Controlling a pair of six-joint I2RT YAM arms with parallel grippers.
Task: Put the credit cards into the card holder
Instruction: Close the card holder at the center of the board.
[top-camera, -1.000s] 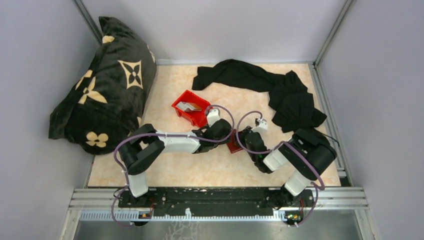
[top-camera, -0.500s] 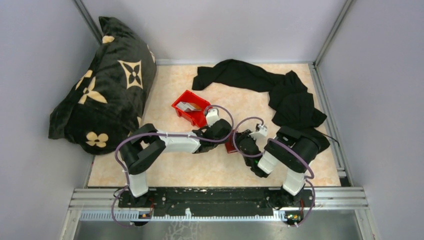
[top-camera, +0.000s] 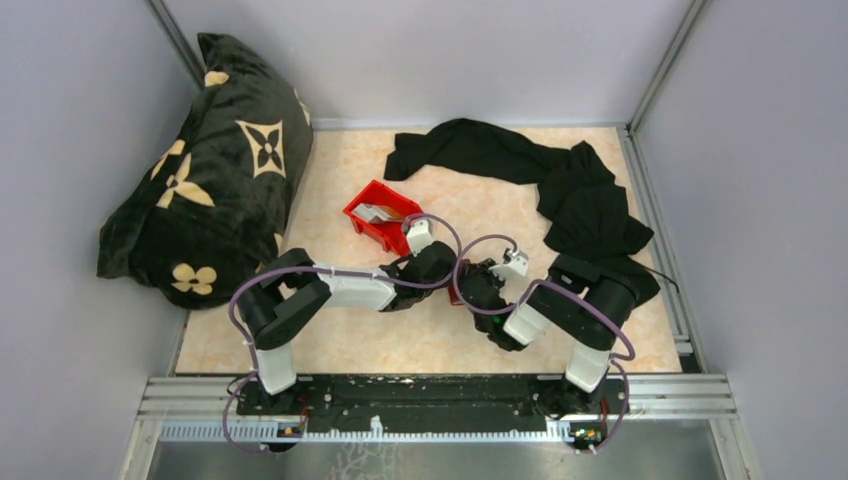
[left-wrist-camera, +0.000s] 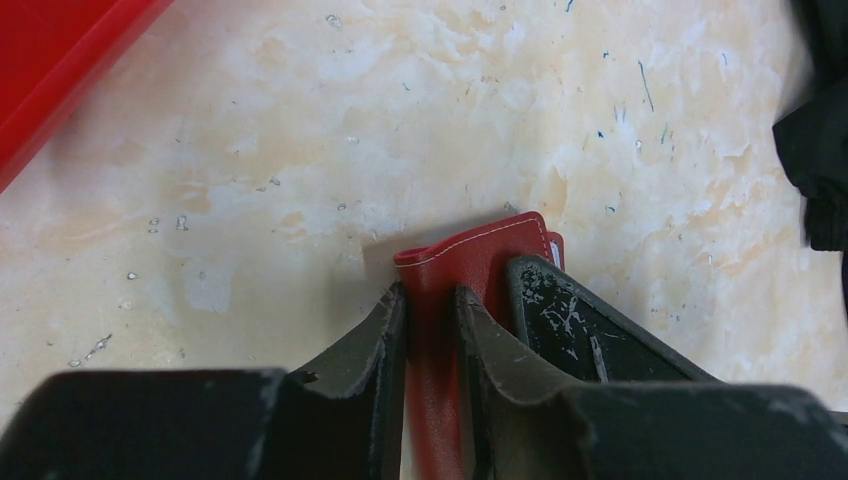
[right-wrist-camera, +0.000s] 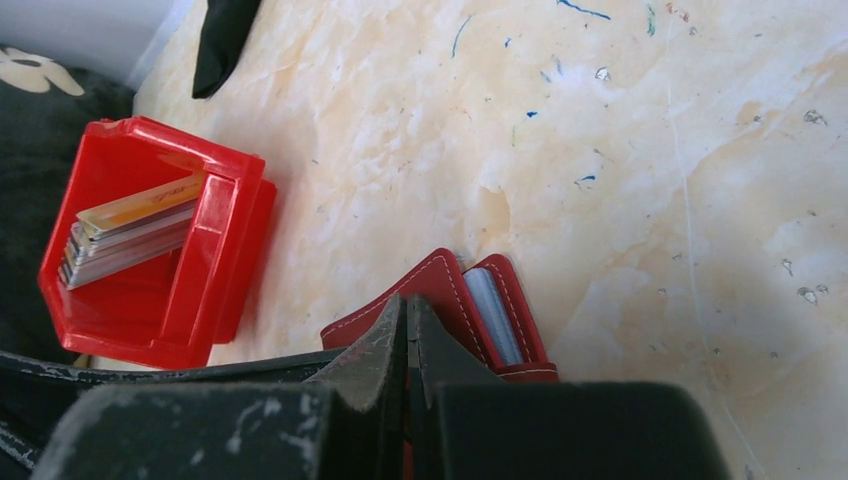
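The dark red card holder (right-wrist-camera: 446, 288) lies on the table, partly open, with pale grey pockets (right-wrist-camera: 495, 318) showing. My right gripper (right-wrist-camera: 408, 303) is shut on one thin cover flap of it. My left gripper (left-wrist-camera: 430, 292) is shut on the other red cover (left-wrist-camera: 478, 252), edge up. In the top view both grippers, left (top-camera: 440, 268) and right (top-camera: 478, 285), meet at the table's middle and hide most of the holder. The credit cards (right-wrist-camera: 125, 232) stand stacked in a bright red bin (right-wrist-camera: 215, 250), to the left of the holder.
The red bin (top-camera: 388, 236) sits just behind the left gripper, and its corner shows in the left wrist view (left-wrist-camera: 60, 70). A black cloth (top-camera: 540, 170) lies at the back right. A dark patterned cushion (top-camera: 210, 170) fills the back left. Walls enclose the table.
My right arm has swung slightly left and its gripper has stayed beside the left gripper. The left gripper and the card holder have shifted slightly left.
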